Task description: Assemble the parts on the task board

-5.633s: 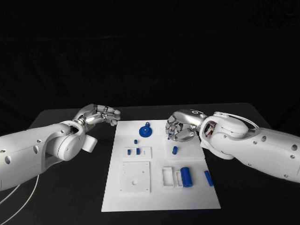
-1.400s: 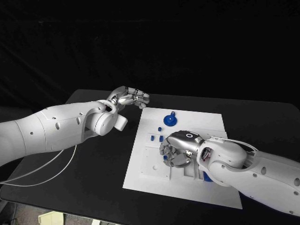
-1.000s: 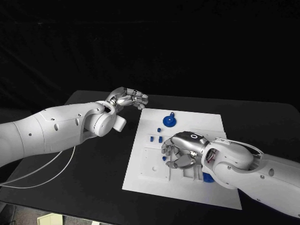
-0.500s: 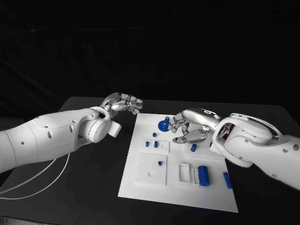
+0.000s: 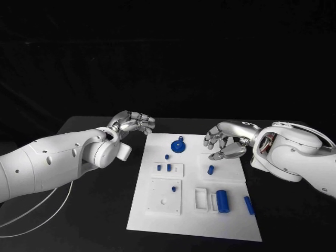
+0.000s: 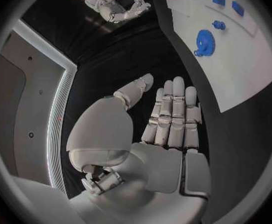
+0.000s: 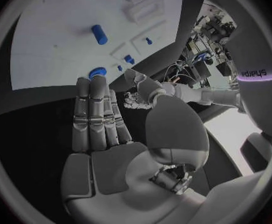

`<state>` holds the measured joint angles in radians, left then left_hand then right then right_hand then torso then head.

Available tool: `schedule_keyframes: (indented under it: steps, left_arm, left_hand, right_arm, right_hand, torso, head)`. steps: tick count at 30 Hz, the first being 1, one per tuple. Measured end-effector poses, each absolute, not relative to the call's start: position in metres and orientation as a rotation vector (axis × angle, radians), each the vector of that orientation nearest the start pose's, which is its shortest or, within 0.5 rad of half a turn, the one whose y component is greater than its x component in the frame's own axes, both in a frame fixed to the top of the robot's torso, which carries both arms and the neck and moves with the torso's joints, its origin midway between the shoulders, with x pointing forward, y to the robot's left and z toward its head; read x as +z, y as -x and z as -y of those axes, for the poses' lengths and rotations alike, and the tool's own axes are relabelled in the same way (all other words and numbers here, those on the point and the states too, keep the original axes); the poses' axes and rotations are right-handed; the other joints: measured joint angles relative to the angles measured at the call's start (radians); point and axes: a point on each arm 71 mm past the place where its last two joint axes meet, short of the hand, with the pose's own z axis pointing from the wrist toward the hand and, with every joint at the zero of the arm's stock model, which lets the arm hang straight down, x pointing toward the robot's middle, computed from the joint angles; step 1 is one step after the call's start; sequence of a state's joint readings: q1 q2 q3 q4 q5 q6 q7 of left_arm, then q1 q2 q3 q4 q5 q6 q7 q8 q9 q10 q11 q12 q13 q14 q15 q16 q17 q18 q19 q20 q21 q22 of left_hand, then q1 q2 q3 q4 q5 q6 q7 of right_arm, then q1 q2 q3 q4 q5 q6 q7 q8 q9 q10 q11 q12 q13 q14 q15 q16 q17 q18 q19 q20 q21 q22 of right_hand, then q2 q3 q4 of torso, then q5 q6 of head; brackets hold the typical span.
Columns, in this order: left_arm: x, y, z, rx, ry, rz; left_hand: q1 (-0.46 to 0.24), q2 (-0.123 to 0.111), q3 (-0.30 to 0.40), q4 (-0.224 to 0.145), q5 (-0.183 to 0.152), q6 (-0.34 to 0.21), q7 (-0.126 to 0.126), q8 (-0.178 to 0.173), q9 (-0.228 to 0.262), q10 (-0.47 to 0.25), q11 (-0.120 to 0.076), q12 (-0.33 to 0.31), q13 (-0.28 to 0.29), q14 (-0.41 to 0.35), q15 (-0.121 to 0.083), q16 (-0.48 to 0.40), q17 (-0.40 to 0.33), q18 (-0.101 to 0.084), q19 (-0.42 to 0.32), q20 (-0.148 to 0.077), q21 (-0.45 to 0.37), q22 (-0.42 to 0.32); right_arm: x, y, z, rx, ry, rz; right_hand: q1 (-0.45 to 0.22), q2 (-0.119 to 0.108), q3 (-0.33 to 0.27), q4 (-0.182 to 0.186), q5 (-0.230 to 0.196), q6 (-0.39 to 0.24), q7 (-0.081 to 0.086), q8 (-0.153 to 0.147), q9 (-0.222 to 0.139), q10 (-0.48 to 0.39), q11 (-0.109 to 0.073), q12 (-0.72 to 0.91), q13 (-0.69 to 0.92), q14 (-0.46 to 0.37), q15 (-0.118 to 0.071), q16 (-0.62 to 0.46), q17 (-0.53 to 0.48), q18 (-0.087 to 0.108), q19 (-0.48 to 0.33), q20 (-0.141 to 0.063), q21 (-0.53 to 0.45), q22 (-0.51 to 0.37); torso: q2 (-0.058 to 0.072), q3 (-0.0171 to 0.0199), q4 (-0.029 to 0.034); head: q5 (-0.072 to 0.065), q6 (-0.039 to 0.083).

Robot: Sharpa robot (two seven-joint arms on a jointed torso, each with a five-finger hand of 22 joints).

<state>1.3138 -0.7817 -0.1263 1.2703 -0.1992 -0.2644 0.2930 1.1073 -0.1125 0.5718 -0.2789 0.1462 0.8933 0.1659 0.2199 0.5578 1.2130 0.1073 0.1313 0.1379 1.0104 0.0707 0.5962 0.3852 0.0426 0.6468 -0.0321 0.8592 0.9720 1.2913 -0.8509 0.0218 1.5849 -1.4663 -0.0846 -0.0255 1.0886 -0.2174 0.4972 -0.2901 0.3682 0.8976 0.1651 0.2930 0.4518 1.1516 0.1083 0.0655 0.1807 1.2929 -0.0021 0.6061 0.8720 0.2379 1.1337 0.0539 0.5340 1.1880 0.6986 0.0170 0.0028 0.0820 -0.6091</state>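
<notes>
Left silver many-fingered hand, centre-left of frame: empty, fingers loosely apart, off the board. White rectangular task board, lower centre: small blue plastic parts scattered on it. Right silver hand, centre-right: empty, fingers spread above the board's upper right. Risk: descending fingers nudging the small blue upright peg just below.

White board, blue parts, black table.
We see the task board in plain white on a matte black table. Parts on it are blue: a round gear-like piece, a cylinder, a short peg and a slim bar. Left hand and right hand are silver, on glossy white arms.
</notes>
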Motion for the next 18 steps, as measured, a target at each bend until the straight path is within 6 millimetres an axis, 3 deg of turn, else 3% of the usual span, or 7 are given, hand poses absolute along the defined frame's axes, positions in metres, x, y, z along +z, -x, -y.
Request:
schedule_keyframes:
  steps: [3,10,14,18]
  left_arm:
    - [-0.167,-0.542,-0.254,-1.280,0.908,-1.497]
    - [-0.167,-0.541,-0.253,-1.286,0.916,-1.497]
    - [-0.167,-0.541,-0.254,-1.287,0.922,-1.495]
    - [-0.167,-0.541,-0.253,-1.290,0.925,-1.495]
  left_hand:
    - [0.000,0.000,0.000,0.000,0.000,0.000,0.000,0.000,0.000,0.000,0.000,0.000,-0.001,0.000,0.000,-0.004,0.000,0.000,0.000,0.000,0.000,0.000]
    - [0.000,0.000,0.000,0.000,0.000,0.000,0.000,0.000,-0.001,0.000,0.000,0.000,-0.001,0.000,0.000,-0.004,0.002,0.000,0.000,0.000,0.000,0.001]
    - [-0.003,-0.003,0.000,0.000,0.000,-0.002,0.002,0.000,-0.001,-0.004,0.003,-0.004,0.000,0.000,0.000,-0.012,0.004,0.000,-0.004,0.004,-0.004,0.002]
    - [-0.005,-0.005,0.000,0.000,0.000,-0.004,0.004,0.000,-0.001,-0.003,0.003,-0.004,0.000,-0.004,0.004,-0.016,0.006,0.000,-0.007,0.007,-0.006,0.002]
  right_arm:
    - [-0.137,-0.485,0.179,0.690,0.389,-1.732]
    - [-0.150,-0.480,0.176,0.639,0.437,-1.765]
    - [-0.157,-0.477,0.172,0.621,0.466,-1.781]
    - [-0.167,-0.475,0.171,0.594,0.494,-1.805]
  right_hand:
    - [-0.005,-0.005,-0.008,0.000,-0.020,-0.005,-0.004,0.000,-0.001,-0.014,0.008,0.000,-0.005,-0.019,0.005,0.000,-0.001,0.000,-0.021,0.007,-0.006,0.000]
    - [-0.017,-0.017,-0.034,0.001,-0.008,-0.013,-0.009,0.000,-0.003,-0.015,0.010,0.000,-0.010,-0.026,0.005,0.000,-0.001,0.000,-0.026,0.012,-0.006,0.002]
    - [-0.014,-0.016,-0.041,-0.003,-0.008,-0.013,-0.009,0.000,-0.003,-0.015,0.010,0.000,-0.013,-0.032,0.007,0.000,-0.001,0.000,-0.026,0.012,-0.010,0.004]
    - [0.016,0.000,-0.044,0.000,-0.008,-0.008,-0.006,0.000,-0.003,-0.015,0.010,0.005,-0.014,-0.035,0.004,0.005,-0.001,0.000,-0.030,0.016,-0.010,0.006]
  torso:
    - [-0.001,0.0003,-0.0013]
    - [-0.001,0.0006,-0.0001]
    - [-0.001,0.0001,0.0006]
    - [0.000,-0.0011,0.0018]
  head:
    - [-0.001,0.003]
    - [-0.002,0.004]
    - [-0.005,0.002]
    - [-0.008,0.000]
